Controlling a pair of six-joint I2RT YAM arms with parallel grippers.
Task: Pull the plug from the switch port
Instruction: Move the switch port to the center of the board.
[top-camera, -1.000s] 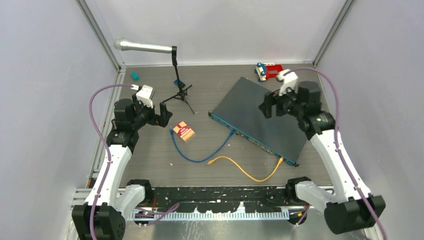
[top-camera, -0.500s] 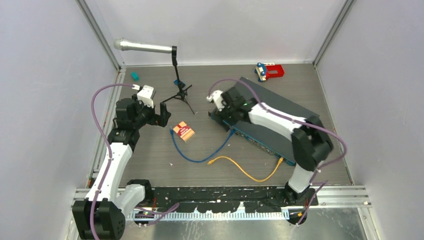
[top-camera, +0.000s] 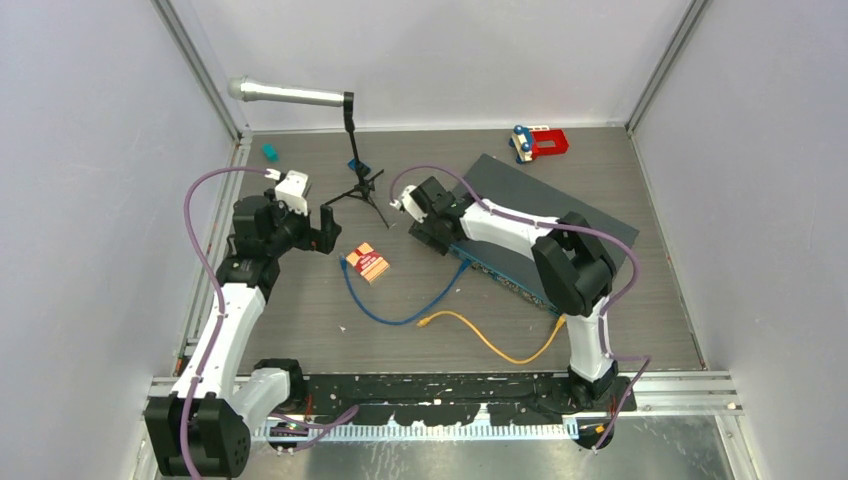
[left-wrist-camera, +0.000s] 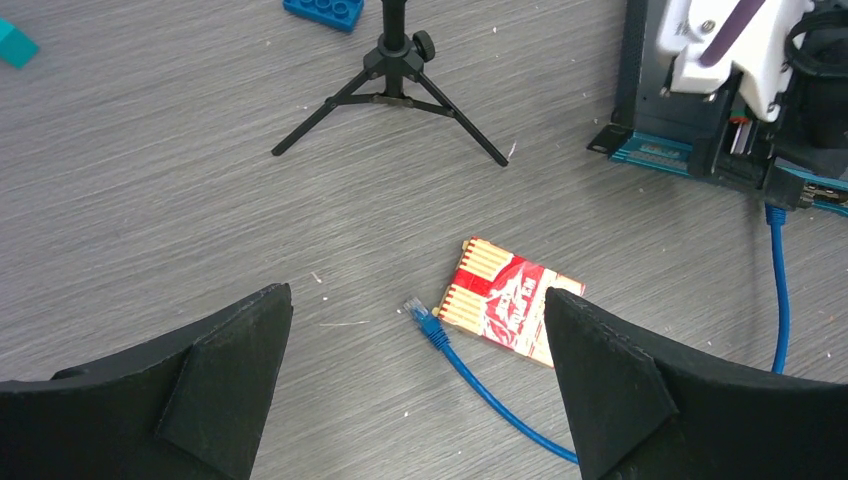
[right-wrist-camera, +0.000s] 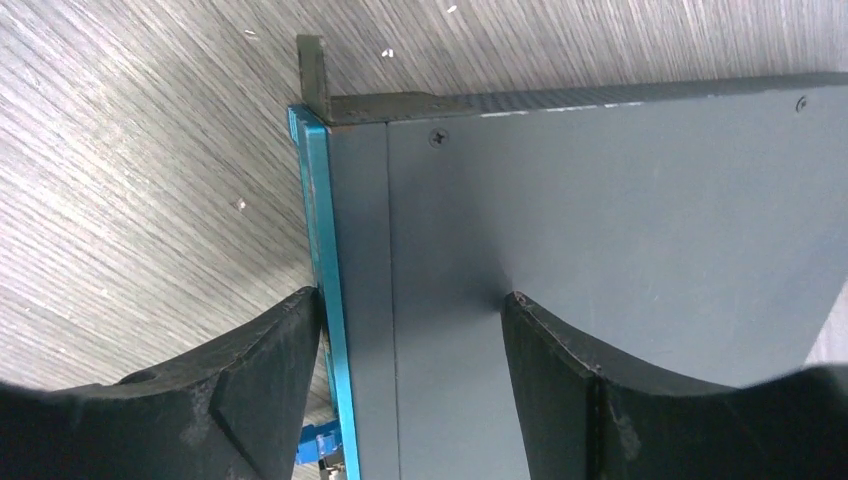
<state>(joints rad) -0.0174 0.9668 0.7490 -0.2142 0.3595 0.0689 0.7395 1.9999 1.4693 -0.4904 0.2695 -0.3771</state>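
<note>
The switch (top-camera: 560, 215) lies at an angle right of centre, its blue front edge (right-wrist-camera: 318, 220) facing the arms. A blue cable's plug (top-camera: 462, 263) sits in a port near the left end, and shows low in the right wrist view (right-wrist-camera: 316, 447). Its loose end (left-wrist-camera: 420, 318) lies on the table. A yellow cable's plug (top-camera: 562, 320) sits in a port at the right end. My right gripper (top-camera: 425, 215) is open over the switch's left corner; one finger (right-wrist-camera: 250, 390) hangs before the blue edge, the other (right-wrist-camera: 620, 400) over the top. My left gripper (top-camera: 325, 228) is open and empty.
A red matchbox (top-camera: 368, 262) lies by the blue cable's loose end. A microphone on a black tripod (top-camera: 358, 180) stands behind it. A red toy (top-camera: 540, 142) is at the back, a teal piece (top-camera: 268, 152) at the back left.
My right arm has swung from above the switch's far right side across to its left front corner. The left arm has barely moved.
</note>
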